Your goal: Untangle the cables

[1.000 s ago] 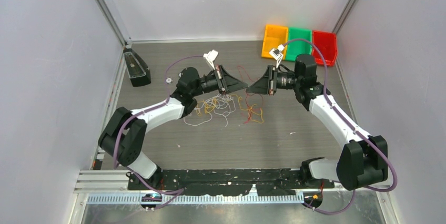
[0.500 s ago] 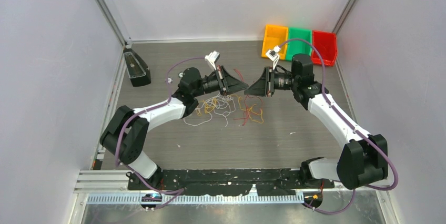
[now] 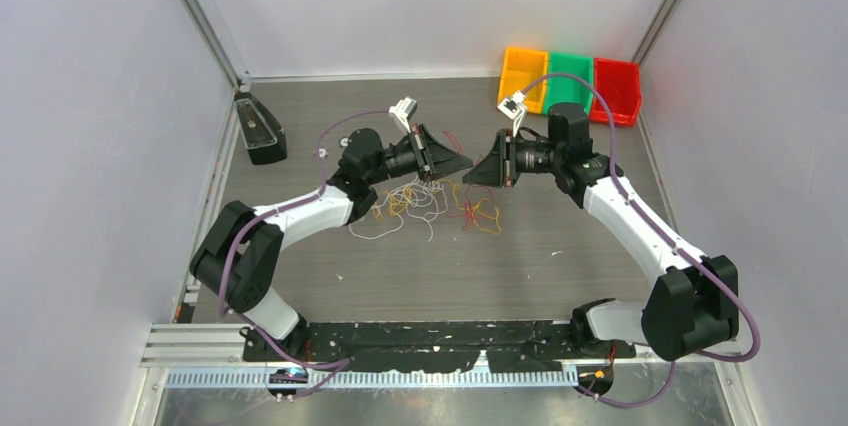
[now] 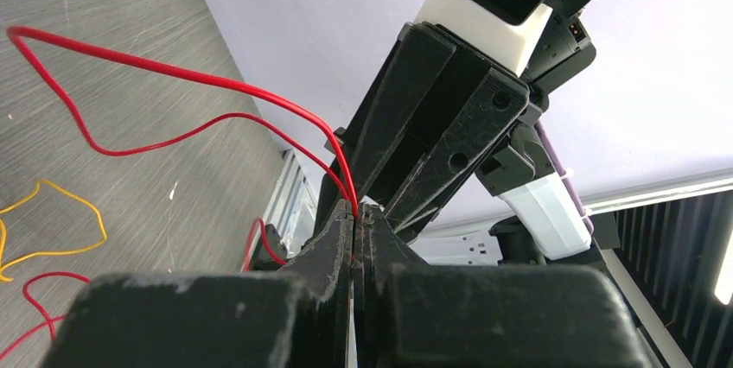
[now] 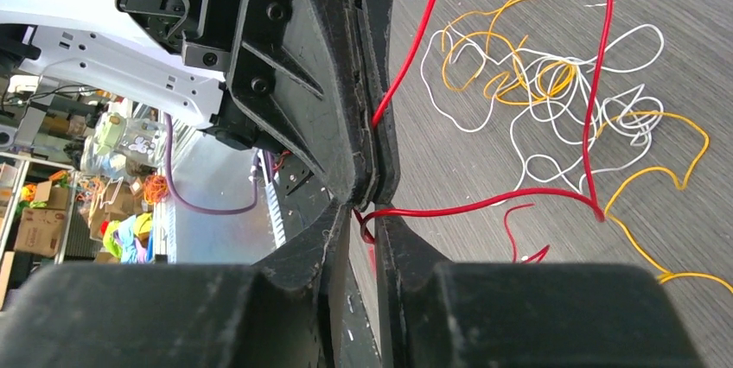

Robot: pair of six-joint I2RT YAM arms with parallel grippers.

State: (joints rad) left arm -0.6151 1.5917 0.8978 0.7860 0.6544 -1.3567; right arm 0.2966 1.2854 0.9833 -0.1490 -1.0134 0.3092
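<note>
The thin red flexible wire is pinched in the closed left end effector, which meets the right end effector tip to tip; the right one's fingers stand narrowly parted about the same wire, and whether they clamp it I cannot tell; the thin white and yellow-orange wires lie tangled mid-counter, just near of both tips, on the grey wood-grain counter; best to confirm the right pinch first, then draw the tips apart slowly, lifting the red loop clear of the yellow-orange strands; no legible writing or brand shows.
</note>
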